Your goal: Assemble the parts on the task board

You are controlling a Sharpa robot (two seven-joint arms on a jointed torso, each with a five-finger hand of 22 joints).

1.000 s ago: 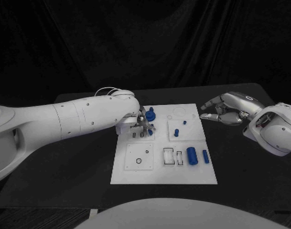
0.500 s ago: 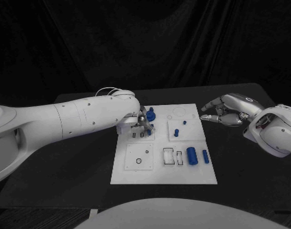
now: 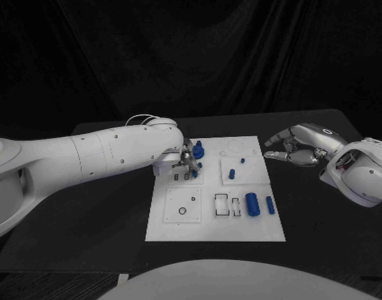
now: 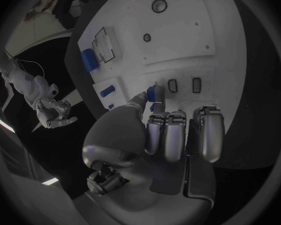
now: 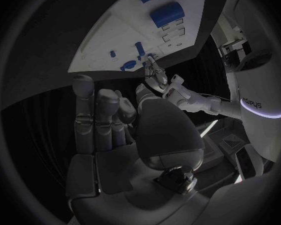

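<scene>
The white task board lies mid-table. My left hand hovers over its far left corner and pinches a small blue part between thumb and a finger, just above two small rectangular slots. A blue part stands at the board's far left, beside that hand. Two small blue pegs sit in the far right panel. A thick blue cylinder and a slim blue part lie at the right edge. My right hand hangs off the board's far right corner, holding nothing, fingers loosely bent.
The board's near left panel has a ring mark and a small hole. Two empty rectangular outlines lie beside the thick cylinder. Black table surrounds the board, with a dark curtain behind it.
My right hand has stayed where it was. My left hand stays over the slots with the blue part still pinched.
</scene>
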